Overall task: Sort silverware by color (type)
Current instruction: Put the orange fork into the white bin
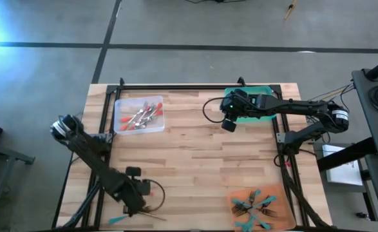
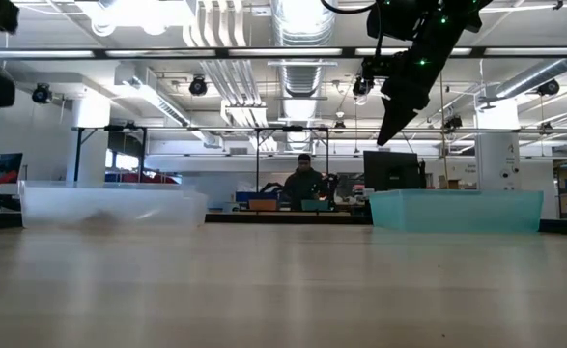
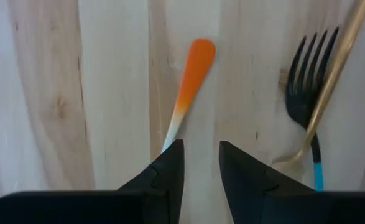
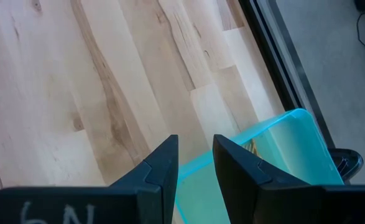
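An orange-handled utensil (image 3: 191, 81) is seen just ahead of the left gripper (image 3: 201, 165), whose fingers are parted and empty.

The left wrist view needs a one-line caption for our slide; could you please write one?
Left gripper poised with fingers apart over an orange-handled utensil, beside a dark fork crossed by a gold handle.

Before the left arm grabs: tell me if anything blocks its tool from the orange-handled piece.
Nothing visible does. The left tool hovers over bare wood just short of the orange-handled piece; the black fork and gold piece lie off to one side.
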